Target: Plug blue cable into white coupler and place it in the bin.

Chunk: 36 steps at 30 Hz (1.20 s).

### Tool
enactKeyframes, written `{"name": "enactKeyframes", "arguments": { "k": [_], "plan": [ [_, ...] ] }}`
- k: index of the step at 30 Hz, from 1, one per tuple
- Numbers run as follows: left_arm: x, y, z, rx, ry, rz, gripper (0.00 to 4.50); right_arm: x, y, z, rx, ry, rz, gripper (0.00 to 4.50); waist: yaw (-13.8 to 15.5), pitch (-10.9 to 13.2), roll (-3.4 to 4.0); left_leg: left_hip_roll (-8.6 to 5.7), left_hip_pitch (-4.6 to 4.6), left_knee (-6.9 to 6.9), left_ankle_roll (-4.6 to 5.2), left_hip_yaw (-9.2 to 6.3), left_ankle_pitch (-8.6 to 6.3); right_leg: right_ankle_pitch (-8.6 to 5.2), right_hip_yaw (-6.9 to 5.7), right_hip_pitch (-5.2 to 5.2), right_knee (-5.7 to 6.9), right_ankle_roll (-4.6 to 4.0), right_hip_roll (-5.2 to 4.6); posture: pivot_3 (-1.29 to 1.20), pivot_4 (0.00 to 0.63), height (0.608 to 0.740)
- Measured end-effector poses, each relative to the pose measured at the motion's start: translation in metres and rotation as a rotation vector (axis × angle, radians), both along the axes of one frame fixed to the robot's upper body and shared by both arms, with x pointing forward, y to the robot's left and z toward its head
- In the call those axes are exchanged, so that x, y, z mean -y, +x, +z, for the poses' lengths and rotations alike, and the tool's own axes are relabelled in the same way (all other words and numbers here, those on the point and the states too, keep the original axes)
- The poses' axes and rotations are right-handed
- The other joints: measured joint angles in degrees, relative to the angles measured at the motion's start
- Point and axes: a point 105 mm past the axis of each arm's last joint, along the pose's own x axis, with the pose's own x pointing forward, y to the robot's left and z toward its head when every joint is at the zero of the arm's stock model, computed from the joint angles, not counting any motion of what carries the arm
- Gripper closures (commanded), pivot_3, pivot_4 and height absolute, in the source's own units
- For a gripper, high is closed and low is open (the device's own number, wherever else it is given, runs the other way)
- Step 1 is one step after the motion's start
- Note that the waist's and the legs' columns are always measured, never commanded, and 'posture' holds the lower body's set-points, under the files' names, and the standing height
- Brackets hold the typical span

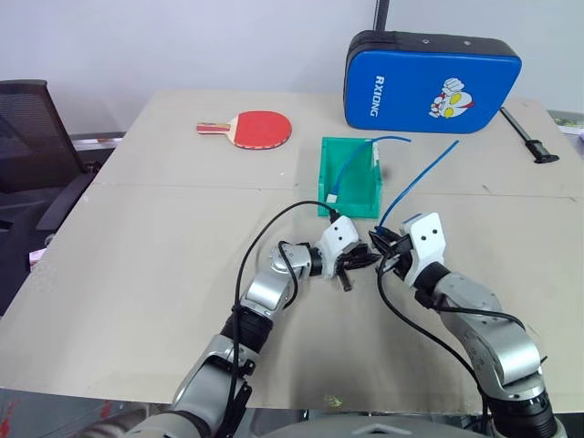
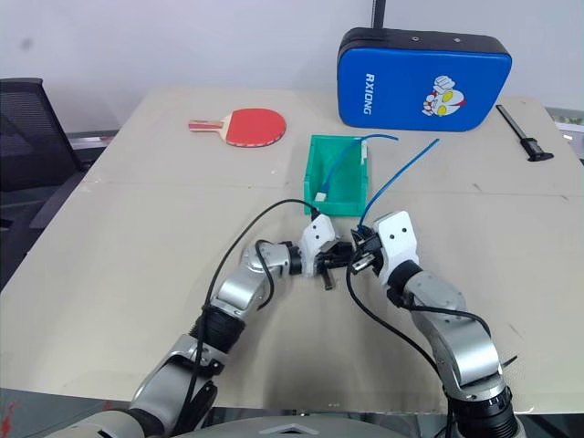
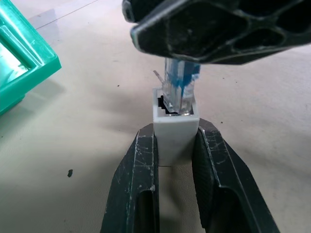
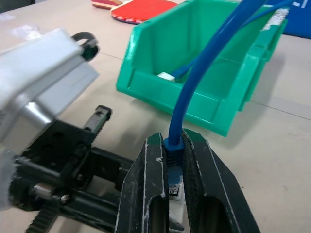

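Just in front of the green bin (image 1: pixel 365 203), my two grippers meet at mid-table. My left gripper (image 3: pixel 176 133) is shut on the white coupler (image 3: pixel 175 128), its dark socket facing the other hand. My right gripper (image 4: pixel 175 141) is shut on the blue cable (image 1: pixel 422 182) just behind its clear plug (image 3: pixel 180 90). The plug tip sits in the coupler's socket opening. From the grip the cable arcs up and away to the right, past the bin. Both grippers hover slightly above the table.
Another blue cable (image 1: pixel 351 164) with a white block (image 4: pixel 166 75) on its end lies in the bin. A red paddle (image 1: pixel 255 129) lies at the back left, a blue padded case (image 1: pixel 429 82) at the back, a black tool (image 1: pixel 527 137) at the right, a chair (image 1: pixel 32 137) beyond the left edge.
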Motion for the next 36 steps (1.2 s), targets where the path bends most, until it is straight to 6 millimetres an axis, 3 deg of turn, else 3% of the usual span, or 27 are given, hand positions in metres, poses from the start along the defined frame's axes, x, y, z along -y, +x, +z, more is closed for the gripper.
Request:
{"name": "enactKeyframes", "arguments": {
  "k": [15,22,36],
  "plan": [
    [0.003,0.003,-0.003,-0.04,0.025,0.059,4.17,-0.004,0.009,-0.007,-0.05,-0.097,-0.118,4.5,0.01,-0.51,-0.39,0.04,0.09,0.01,0.0,-0.15,0.0,-0.05,-0.05,0.07,0.0,-0.09,-0.04,0.0,0.15,0.728],
    [0.012,0.001,-0.001,-0.071,0.005,0.1,4.17,-0.001,0.005,-0.015,-0.082,-0.155,-0.171,4.5,0.24,-0.62,-0.37,-0.02,-0.04,0.01,0.0,-0.41,0.0,-0.07,-0.1,0.15,-0.21,-0.11,-0.07,0.0,0.15,0.728],
    [0.021,-0.005,-0.004,-0.065,0.011,0.148,4.17,-0.003,-0.006,-0.024,-0.087,-0.107,-0.27,4.5,0.44,-1.05,-0.54,-0.16,-0.02,0.0,0.19,-0.81,-0.12,-0.23,-0.16,0.6,-0.72,-0.06,-0.09,0.0,0.15,0.728]
  ]
}}
